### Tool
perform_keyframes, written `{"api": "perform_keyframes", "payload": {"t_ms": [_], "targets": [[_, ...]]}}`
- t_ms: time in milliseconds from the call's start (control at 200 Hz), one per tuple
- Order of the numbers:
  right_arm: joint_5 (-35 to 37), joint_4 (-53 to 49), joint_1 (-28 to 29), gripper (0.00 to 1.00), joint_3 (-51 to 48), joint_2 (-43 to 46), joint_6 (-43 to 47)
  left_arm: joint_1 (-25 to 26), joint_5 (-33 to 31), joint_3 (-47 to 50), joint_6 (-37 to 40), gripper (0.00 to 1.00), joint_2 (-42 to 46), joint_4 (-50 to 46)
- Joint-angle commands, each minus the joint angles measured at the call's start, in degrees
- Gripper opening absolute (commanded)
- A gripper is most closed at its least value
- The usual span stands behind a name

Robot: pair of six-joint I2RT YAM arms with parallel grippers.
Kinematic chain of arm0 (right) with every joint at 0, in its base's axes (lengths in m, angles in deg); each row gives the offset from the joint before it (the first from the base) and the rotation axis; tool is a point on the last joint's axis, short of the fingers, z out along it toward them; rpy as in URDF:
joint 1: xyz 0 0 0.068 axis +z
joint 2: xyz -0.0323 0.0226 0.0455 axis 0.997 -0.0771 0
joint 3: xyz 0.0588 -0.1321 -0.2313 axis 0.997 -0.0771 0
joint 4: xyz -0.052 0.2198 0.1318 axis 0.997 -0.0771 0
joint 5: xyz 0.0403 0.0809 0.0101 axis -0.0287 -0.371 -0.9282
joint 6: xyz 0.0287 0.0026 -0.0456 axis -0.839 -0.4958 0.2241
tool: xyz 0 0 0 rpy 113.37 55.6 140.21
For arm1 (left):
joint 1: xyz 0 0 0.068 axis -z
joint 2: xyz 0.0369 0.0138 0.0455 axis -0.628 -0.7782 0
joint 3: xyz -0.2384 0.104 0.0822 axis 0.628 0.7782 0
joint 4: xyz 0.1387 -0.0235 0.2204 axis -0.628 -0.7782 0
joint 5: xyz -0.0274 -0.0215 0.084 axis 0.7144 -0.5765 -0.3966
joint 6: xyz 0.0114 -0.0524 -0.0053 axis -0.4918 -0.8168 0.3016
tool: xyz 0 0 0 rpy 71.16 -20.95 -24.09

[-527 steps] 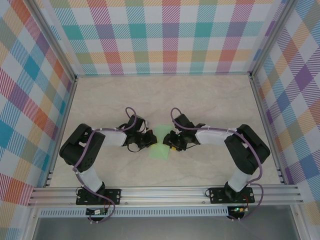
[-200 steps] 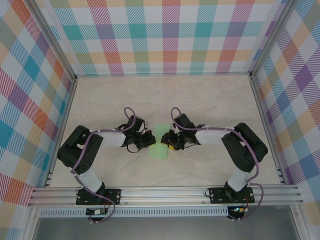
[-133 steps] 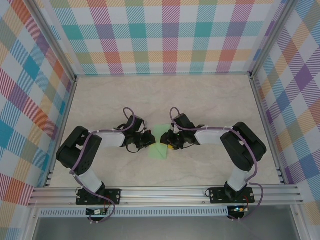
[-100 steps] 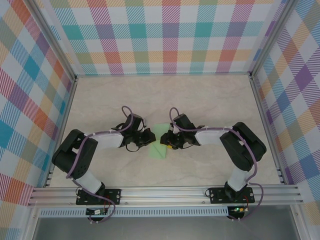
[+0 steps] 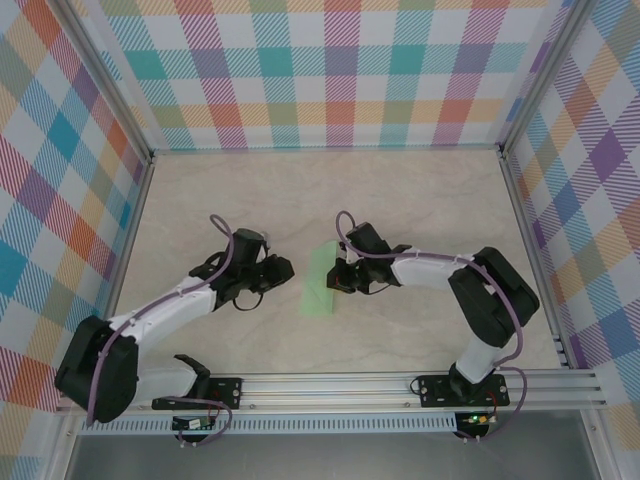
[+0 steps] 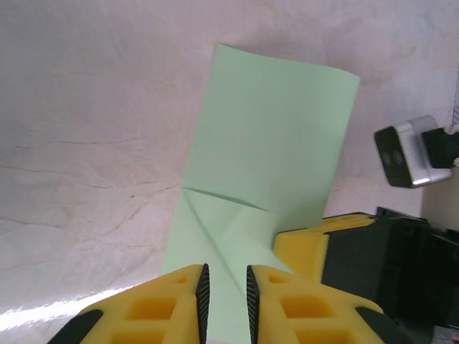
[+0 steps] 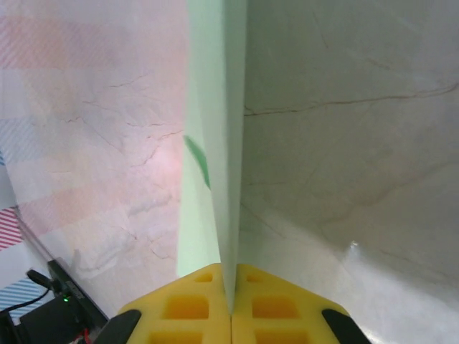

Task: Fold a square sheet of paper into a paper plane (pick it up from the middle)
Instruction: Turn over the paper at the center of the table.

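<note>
The square sheet of paper (image 5: pixel 318 280), pale mint green, is folded into a long narrow strip with a diagonal corner flap, near the middle of the table. My right gripper (image 5: pixel 337 278) is shut on its right long edge; in the right wrist view the paper (image 7: pixel 215 107) runs edge-on out of the closed jaws of that gripper (image 7: pixel 231 290). My left gripper (image 5: pixel 288 268) sits just left of the strip, apart from it. In the left wrist view its jaws (image 6: pixel 226 290) stand slightly open, nothing between them, with the paper (image 6: pixel 272 129) lying beyond and a right fingertip (image 6: pixel 305 240) on it.
The marble-look tabletop (image 5: pixel 420 200) stretches bare behind and beside the arms. Checked walls (image 5: pixel 330 80) close in the back and sides. An aluminium rail (image 5: pixel 330 385) carrying both arm bases runs along the near edge.
My left gripper has let go of the paper and drawn back to the left, the arm lifting. My right gripper has closed on the strip's edge.
</note>
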Motion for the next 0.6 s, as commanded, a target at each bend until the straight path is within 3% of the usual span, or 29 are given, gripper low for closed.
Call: {"api": "perform_keyframes", "payload": {"t_ms": [0,195,420,595], "targets": [[6.6,-14.1,0.4,0.03,5.9,6.1,7.3,-1.0,-5.5,1.6,-0.9,0.26,6.0,-7.2],[25.1,-40.6,0.4,0.05,17.3,8.3,9.8,-2.2,-7.2,4.6,-3.5,0.35,13.4,-8.8],[27.1,-56.5,1.0,0.06,33.8,3.6,-0.1,-2.5,-4.0,6.2,-5.9,0.37,17.2,-8.8],[27.6,-59.1,1.6,0.05,36.7,2.3,-5.4,-2.5,-3.1,6.9,-6.0,0.39,20.3,-11.8]]}}
